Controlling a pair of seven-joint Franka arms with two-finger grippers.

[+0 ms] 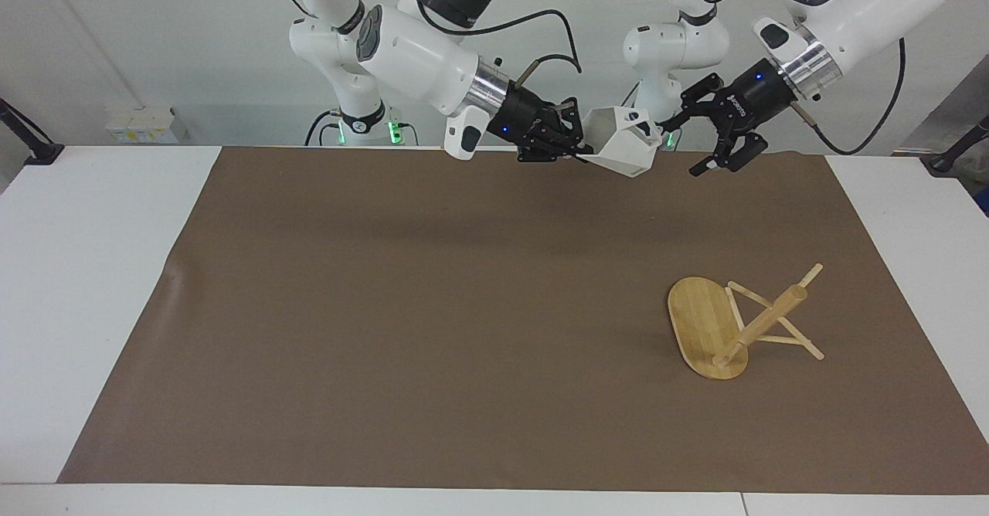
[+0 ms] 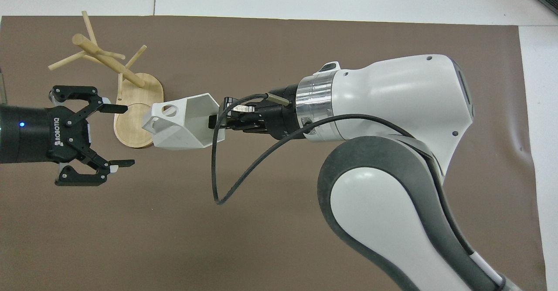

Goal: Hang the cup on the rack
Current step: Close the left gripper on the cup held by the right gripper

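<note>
White table (image 1: pixel 93 269) under brown mat (image 1: pixel 433 307), pale wall at robots' end. Rack (image 1: pixel 738 327) standing upright on mat toward left arm's end, oval base flat, post and pegs rising off it. Right gripper (image 1: pixel 578 151) up in air, fingers pinched shut on rim of cup (image 1: pixel 622 144), cup tilted, handle toward left gripper (image 1: pixel 695 145). Left gripper also raised, fingers spread wide, holding nothing, just beside cup.

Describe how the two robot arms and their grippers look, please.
Both arms have glossy white shells with dark grey joints and a silver wrist ring. The left gripper and right gripper are black, linkage-style two-finger units; the left reads ROBOTIQ beside a blue light. Black cables loop from the wrists.
</note>
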